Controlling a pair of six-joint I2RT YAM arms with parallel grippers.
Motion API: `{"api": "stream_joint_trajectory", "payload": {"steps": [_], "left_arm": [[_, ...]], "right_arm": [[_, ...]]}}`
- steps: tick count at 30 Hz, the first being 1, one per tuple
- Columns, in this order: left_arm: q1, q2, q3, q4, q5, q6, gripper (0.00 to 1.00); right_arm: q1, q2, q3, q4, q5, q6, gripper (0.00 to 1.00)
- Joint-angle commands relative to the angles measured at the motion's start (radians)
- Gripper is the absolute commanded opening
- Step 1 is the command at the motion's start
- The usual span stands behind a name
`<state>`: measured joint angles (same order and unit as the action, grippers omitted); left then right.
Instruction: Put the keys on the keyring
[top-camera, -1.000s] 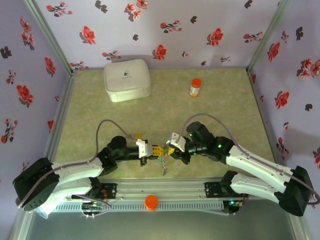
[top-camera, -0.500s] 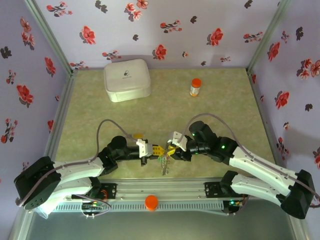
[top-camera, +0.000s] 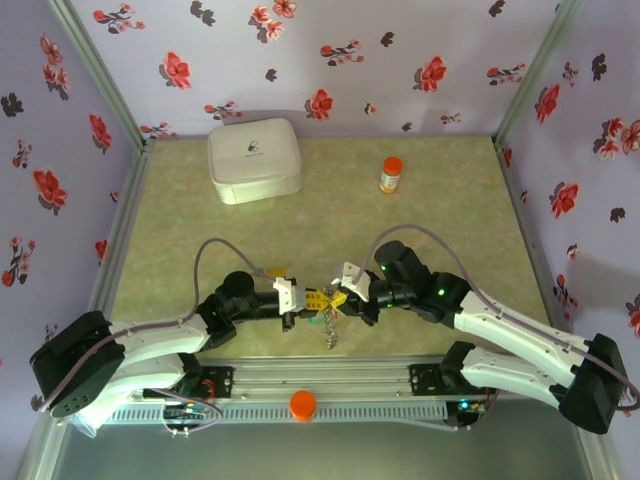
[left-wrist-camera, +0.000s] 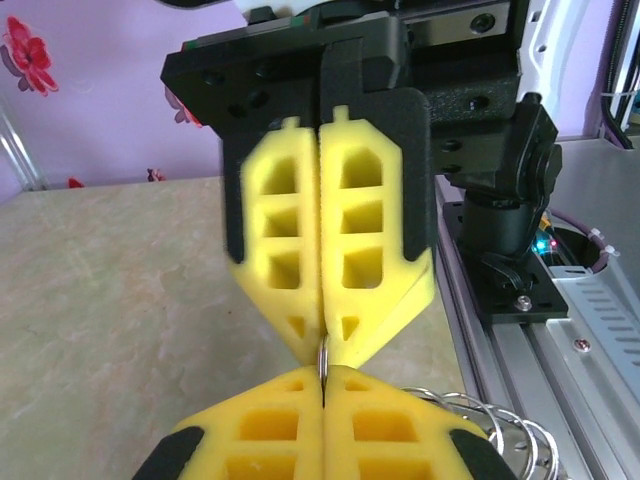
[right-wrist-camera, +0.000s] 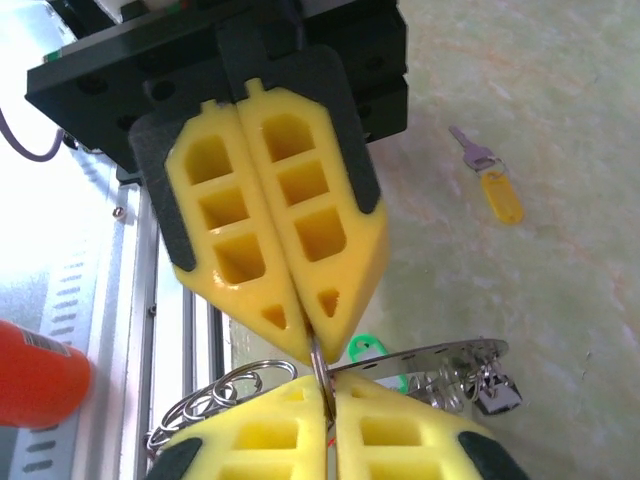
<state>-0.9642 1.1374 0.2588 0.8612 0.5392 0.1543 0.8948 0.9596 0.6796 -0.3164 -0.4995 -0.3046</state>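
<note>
2 grips on keyring (right-wrist-camera: 440, 352): L pincer (left-wrist-camera: 323, 382), R pincer (right-wrist-camera: 325, 385).

top ext: high at near edge, looks down on table (top-camera: 180, 230) | wrist cams: v. close, face-to-face (both share keyring (right-wrist-camera: 440, 350))

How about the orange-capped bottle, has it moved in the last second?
No. The orange-capped bottle stays where it was, same gap to the white case on its left.

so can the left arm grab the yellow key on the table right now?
Probably not yet: the left gripper is shut on the keyring, tip to tip with the right gripper. The yellow key lies uncovered nearby; it would have to let go first.
</note>
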Motion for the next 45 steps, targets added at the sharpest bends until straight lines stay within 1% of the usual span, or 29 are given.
{"api": "stream_joint_trajectory", "payload": {"steps": [1,2,3,4,5,7,9,11,15,22,26,28,31,32,35,38,39,43,45], "left_arm": [[-0.001,0.008,0.013,0.072,0.006,-0.003,0.00],[-0.002,0.007,0.012,0.063,-0.003,0.000,0.00],[-0.001,0.004,0.015,0.039,-0.025,0.010,0.04],[-0.001,-0.005,0.019,0.005,-0.054,0.019,0.19],[-0.001,-0.013,0.025,-0.032,-0.068,0.031,0.23],[-0.001,-0.042,0.035,-0.137,-0.082,0.072,0.25],[-0.004,-0.060,0.079,-0.226,-0.093,0.095,0.25],[-0.004,-0.067,0.089,-0.265,-0.093,0.102,0.25],[-0.005,-0.068,0.088,-0.238,-0.089,0.070,0.24],[-0.010,-0.033,0.107,-0.235,-0.058,0.054,0.23],[-0.011,-0.023,0.113,-0.234,-0.053,0.052,0.18],[-0.011,-0.021,0.117,-0.239,-0.054,0.049,0.13],[-0.011,-0.023,0.122,-0.260,-0.053,0.052,0.02],[-0.011,-0.024,0.123,-0.265,-0.050,0.053,0.00],[-0.011,-0.035,0.123,-0.271,-0.047,0.050,0.00],[-0.011,-0.048,0.112,-0.248,-0.048,0.038,0.00],[-0.011,-0.053,0.097,-0.213,-0.060,0.027,0.00],[-0.005,-0.049,-0.007,0.049,-0.100,-0.047,0.00],[-0.004,-0.036,-0.027,0.126,-0.105,-0.079,0.00]], "right_arm": [[0.000,0.008,0.007,0.029,-0.012,0.016,0.00],[0.000,0.008,0.011,0.020,-0.008,0.014,0.00],[0.000,0.009,0.019,0.006,-0.003,0.010,0.00],[0.000,0.011,0.031,-0.016,0.005,0.003,0.00],[0.000,0.014,0.047,-0.042,0.012,-0.004,0.00],[0.000,0.033,0.095,-0.123,0.025,-0.028,0.00],[0.002,0.055,0.139,-0.194,0.047,-0.045,0.00],[0.008,0.082,0.179,-0.262,0.070,-0.068,0.00],[0.032,0.139,0.253,-0.368,0.109,-0.105,0.00],[0.060,0.211,0.352,-0.433,0.131,-0.155,0.00],[0.077,0.241,0.385,-0.443,0.142,-0.168,0.00],[0.084,0.253,0.396,-0.446,0.146,-0.169,0.00],[0.089,0.257,0.402,-0.441,0.142,-0.166,0.00],[0.090,0.256,0.402,-0.440,0.141,-0.165,0.00],[0.091,0.239,0.391,-0.422,0.138,-0.151,0.00],[0.081,0.191,0.348,-0.371,0.150,-0.112,0.24],[0.073,0.169,0.324,-0.347,0.154,-0.098,0.28],[0.027,0.083,0.219,-0.255,0.128,-0.042,0.29],[0.020,0.051,0.170,-0.207,0.124,-0.011,0.29]]}}
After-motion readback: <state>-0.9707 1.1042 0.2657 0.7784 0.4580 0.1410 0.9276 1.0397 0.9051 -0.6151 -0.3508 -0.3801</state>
